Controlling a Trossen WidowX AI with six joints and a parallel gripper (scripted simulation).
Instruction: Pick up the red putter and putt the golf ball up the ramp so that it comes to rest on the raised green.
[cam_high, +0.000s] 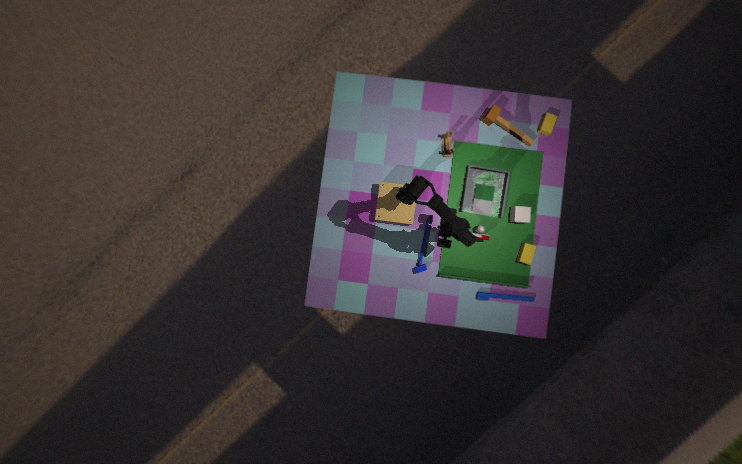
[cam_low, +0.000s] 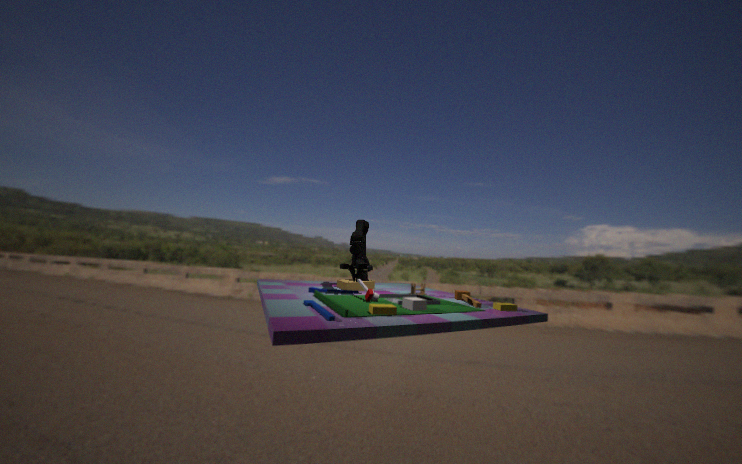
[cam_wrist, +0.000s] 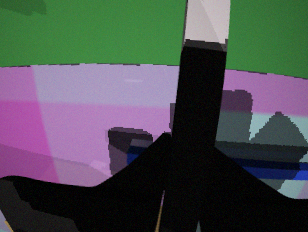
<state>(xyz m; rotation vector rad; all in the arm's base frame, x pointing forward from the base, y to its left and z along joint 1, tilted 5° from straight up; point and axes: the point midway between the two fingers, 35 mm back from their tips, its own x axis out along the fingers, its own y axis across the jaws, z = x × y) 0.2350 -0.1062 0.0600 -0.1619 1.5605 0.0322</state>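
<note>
The arm (cam_high: 437, 207) is matte black all over, built of chunky rounded links with thicker joint housings. Its end effector (cam_wrist: 189, 228) is the same black, with flat angular fingers. No markings, cables or screws are discernible.

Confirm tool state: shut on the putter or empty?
Shut on the red putter. The tool clamps the shaft in the wrist view; from the top, the red head pokes out beside the golf ball.
</note>
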